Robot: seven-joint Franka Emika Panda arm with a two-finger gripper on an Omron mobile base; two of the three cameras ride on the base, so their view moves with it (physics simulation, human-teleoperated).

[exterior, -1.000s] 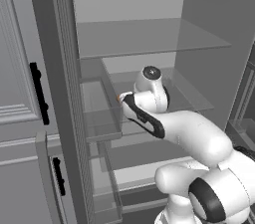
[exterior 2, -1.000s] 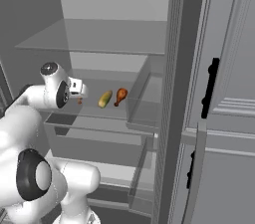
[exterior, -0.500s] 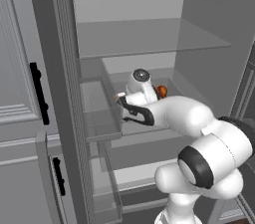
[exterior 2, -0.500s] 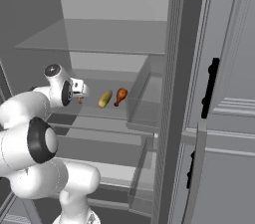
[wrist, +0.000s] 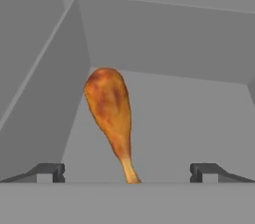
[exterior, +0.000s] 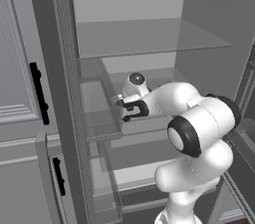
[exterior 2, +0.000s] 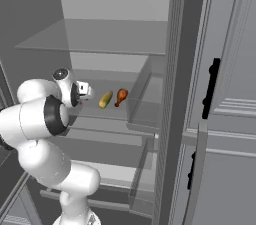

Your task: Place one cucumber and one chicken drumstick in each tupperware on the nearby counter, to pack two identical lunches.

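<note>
A golden-brown chicken drumstick [wrist: 110, 108] lies on the fridge shelf straight ahead of my gripper [wrist: 128, 172], its bone end pointing at me between the two fingertips [wrist: 50, 171]. The jaws stand wide open with nothing held. In the right base view the drumstick [exterior 2: 120, 96] lies beside a yellow-green cucumber [exterior 2: 105, 100], just right of my gripper [exterior 2: 84, 90]. From the left base view the hand [exterior: 119, 101] reaches into the middle shelf. The tupperware and the counter are out of view.
A glass shelf [exterior 2: 95, 39] hangs above the hand. The shelf's side wall [wrist: 45, 103] rises to the left of the drumstick. Clear door bins [exterior: 97, 113] [exterior 2: 147, 104] flank the opening, and a drawer [exterior: 134, 168] sits below. Fridge doors [exterior: 25, 93] [exterior 2: 225, 94] stand on both sides.
The arm has stretched forward into the fridge, with the hand moving deeper along the middle shelf towards the food. The jaws stayed open.
</note>
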